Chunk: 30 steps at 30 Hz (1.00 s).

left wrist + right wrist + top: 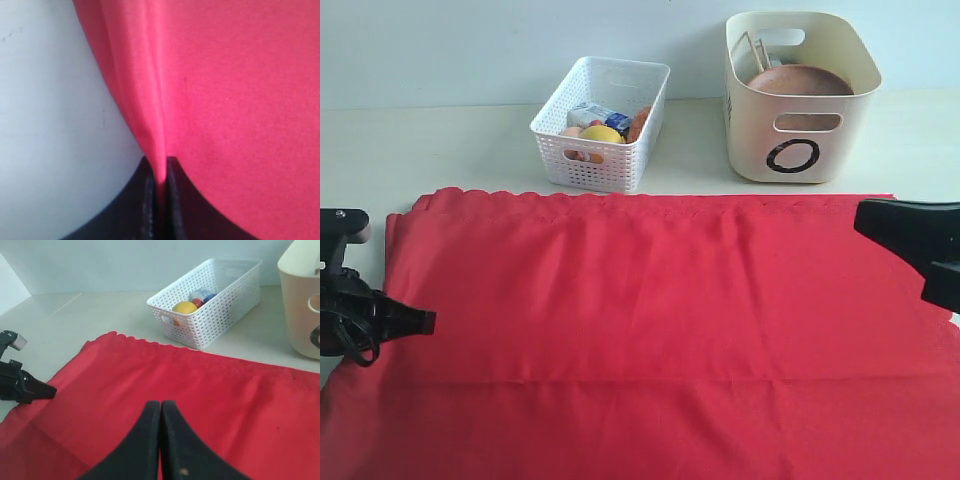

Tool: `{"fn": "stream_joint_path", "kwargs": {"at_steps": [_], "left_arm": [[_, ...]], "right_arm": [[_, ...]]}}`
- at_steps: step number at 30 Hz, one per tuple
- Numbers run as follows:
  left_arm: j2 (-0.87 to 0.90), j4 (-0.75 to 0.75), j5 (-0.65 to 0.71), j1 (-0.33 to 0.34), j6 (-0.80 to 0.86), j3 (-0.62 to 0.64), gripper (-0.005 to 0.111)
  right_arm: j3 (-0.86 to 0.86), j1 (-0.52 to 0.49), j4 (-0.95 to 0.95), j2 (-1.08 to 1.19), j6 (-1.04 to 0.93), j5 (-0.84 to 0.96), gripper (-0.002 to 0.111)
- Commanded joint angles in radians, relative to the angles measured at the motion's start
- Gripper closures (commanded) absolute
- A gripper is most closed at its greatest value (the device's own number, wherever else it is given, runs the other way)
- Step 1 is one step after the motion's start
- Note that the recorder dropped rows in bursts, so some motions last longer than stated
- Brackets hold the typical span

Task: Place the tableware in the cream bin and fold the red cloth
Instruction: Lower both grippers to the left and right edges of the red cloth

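Note:
The red cloth point(650, 310) lies spread across most of the table, its scalloped far edge in front of both containers. My left gripper point(426, 320) is at the cloth's left edge. In the left wrist view its jaws point(160, 167) are shut on a raised ridge of the red cloth point(235, 100). My right gripper point(861, 215) hovers over the cloth's far right corner, shut with nothing in it point(160, 405). The cream bin point(800, 125) stands at the back right. It holds the brown wooden plate point(800, 80) and chopsticks point(752, 50). Other tableware is hidden.
A white perforated basket point(600, 130) with a lemon point(602, 133) and other food stands at the back, left of the cream bin. Bare pale table point(420, 150) shows behind and to the left of the cloth. In the right wrist view, the basket point(210, 305) and bin point(300, 300) are beyond the cloth.

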Motion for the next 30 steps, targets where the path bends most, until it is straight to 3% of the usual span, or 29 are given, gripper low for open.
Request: {"fn": "stream_joint_path", "kwargs": {"at_steps": [1, 4, 7, 12, 17, 21, 30], "left_arm": [[-0.026, 0.005, 0.012, 0.047, 0.054, -0.021, 0.107], [-0.039, 0.0, 0.012, 0.122, 0.064, -0.032, 0.107], [-0.039, -0.02, 0.014, 0.171, 0.064, -0.034, 0.107], [-0.039, -0.02, 0.014, 0.178, 0.064, -0.034, 0.107], [-0.05, -0.02, 0.026, 0.178, 0.064, -0.034, 0.107], [-0.062, -0.02, 0.04, 0.178, 0.064, -0.034, 0.107], [-0.102, -0.02, 0.077, 0.146, 0.062, -0.034, 0.107]], "right_arm": [[-0.028, -0.001, -0.028, 0.116, -0.008, 0.024, 0.108], [-0.051, 0.036, -0.046, 0.206, -0.021, 0.044, 0.108], [-0.088, 0.155, -0.055, 0.292, -0.033, -0.035, 0.108], [-0.173, 0.401, -0.045, 0.452, -0.02, -0.321, 0.108], [-0.248, 0.552, -0.026, 0.599, -0.013, -0.551, 0.108], [-0.289, 0.587, -0.027, 0.697, 0.0, -0.666, 0.108], [-0.311, 0.587, -0.027, 0.764, 0.016, -0.668, 0.108]]}}
